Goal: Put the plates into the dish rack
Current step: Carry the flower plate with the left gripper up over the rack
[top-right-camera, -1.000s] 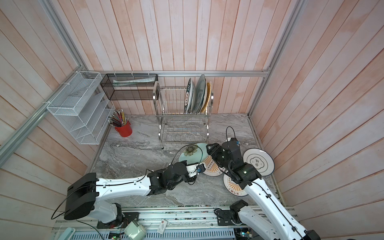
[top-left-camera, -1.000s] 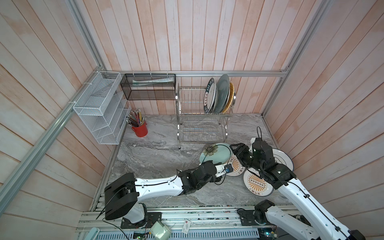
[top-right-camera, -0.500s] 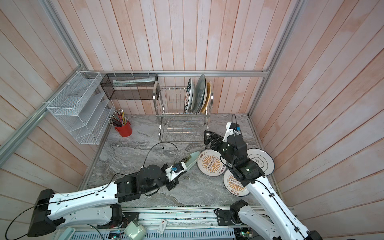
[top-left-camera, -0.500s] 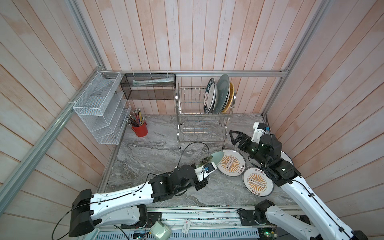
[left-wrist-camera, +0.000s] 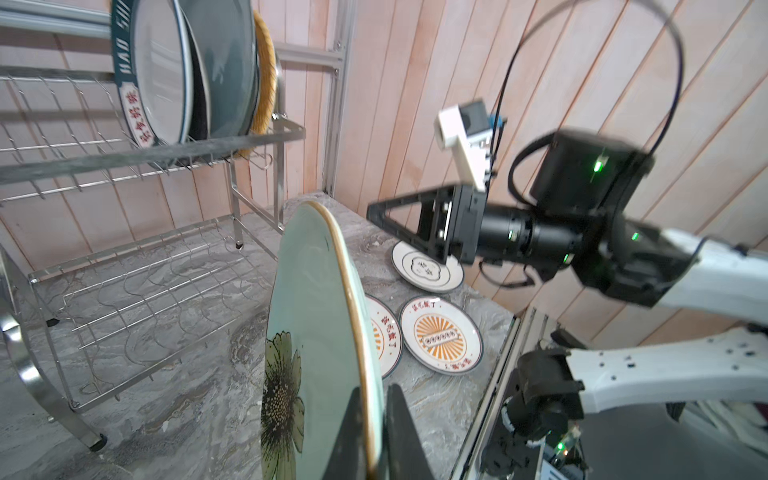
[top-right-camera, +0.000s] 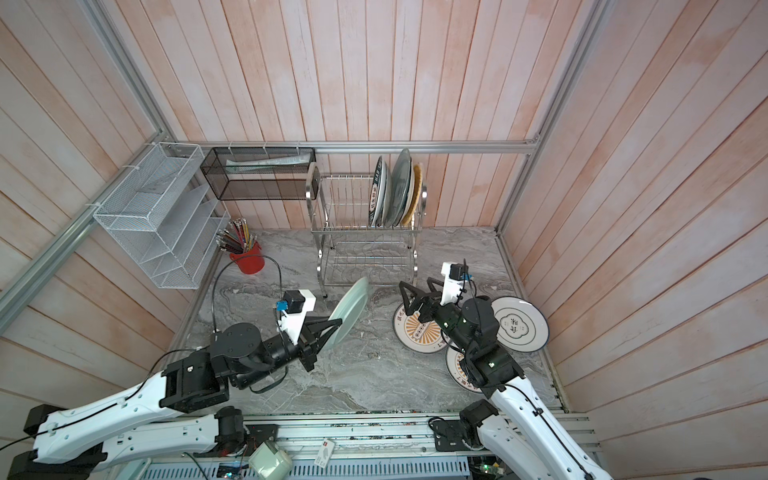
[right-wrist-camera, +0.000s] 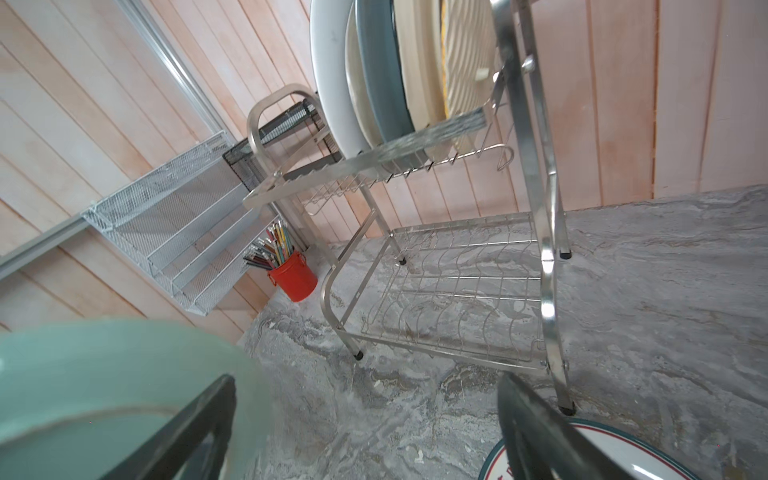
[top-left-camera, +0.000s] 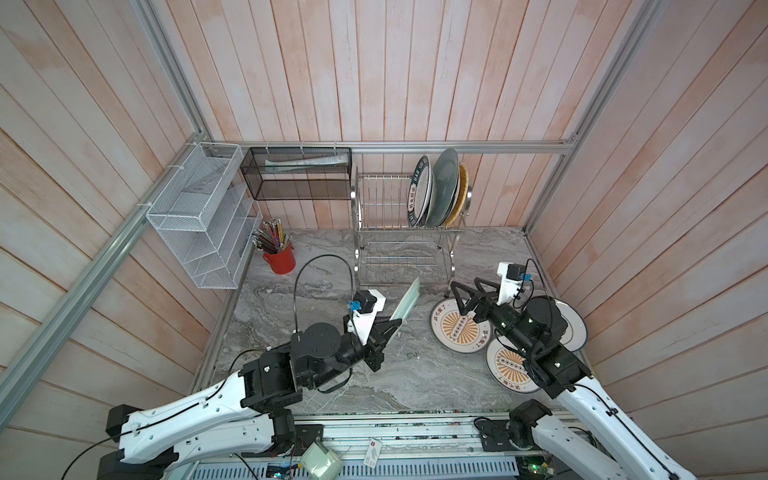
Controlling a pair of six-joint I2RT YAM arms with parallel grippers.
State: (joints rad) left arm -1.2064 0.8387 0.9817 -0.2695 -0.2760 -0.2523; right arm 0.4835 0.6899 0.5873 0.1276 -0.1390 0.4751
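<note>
My left gripper (top-left-camera: pixel 395 326) (left-wrist-camera: pixel 372 399) is shut on the rim of a mint plate with a flower (top-left-camera: pixel 406 305) (left-wrist-camera: pixel 307 332), held on edge above the table in front of the dish rack (top-left-camera: pixel 399 253) (top-right-camera: pixel 365 253). Several plates (top-left-camera: pixel 440 191) stand in the right end of the rack's upper tier. The lower tier holds nothing. My right gripper (top-left-camera: pixel 465 286) (right-wrist-camera: pixel 365 386) hangs open and empty above an orange-sunburst plate (top-left-camera: pixel 459 328). A second sunburst plate (top-left-camera: pixel 509 365) and a blue-ring plate (top-left-camera: pixel 575 328) lie flat beside it.
A red cup of pencils (top-left-camera: pixel 279 259) stands left of the rack. A white mesh organiser (top-left-camera: pixel 199 224) and a black mesh basket (top-left-camera: pixel 297 174) hang on the back left walls. Wooden walls close in the table on three sides.
My left gripper has lifted the mint plate off the table, turned it on edge and carried it towards the rack. My right gripper has opened wide and risen a little.
</note>
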